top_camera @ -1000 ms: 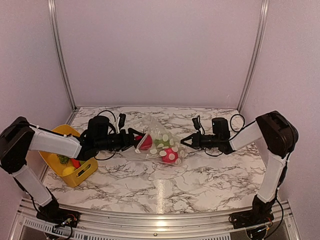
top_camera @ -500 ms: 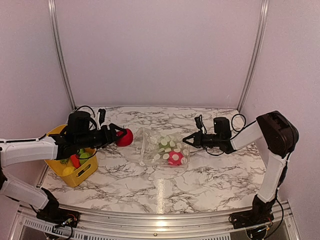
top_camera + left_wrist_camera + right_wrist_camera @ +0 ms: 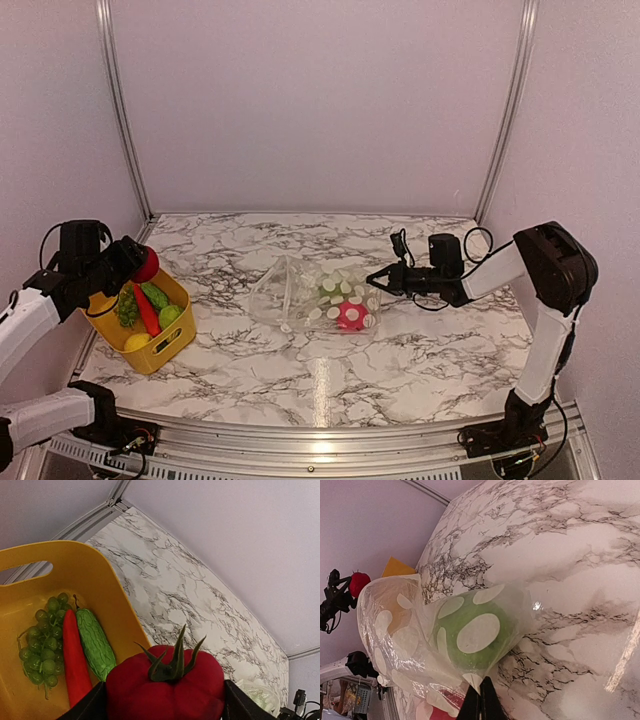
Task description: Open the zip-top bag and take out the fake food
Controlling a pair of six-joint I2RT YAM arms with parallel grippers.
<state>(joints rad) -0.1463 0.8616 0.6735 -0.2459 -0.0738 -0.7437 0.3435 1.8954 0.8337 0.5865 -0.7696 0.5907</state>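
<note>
The left gripper (image 3: 165,707) clamps a red tomato (image 3: 165,682) between its fingers, held up over the yellow basket (image 3: 107,580) (grapes (image 3: 42,647), a red chilli (image 3: 72,655) and a bumpy green cucumber (image 3: 95,642) lie inside). The right gripper (image 3: 480,701), jaws pinched tight, grips one edge of the zip-top bag (image 3: 405,630). The bag rests mid-way across the marble table (image 3: 400,360), with a green piece (image 3: 470,630) and a red piece (image 3: 349,316) of fake food inside.
</note>
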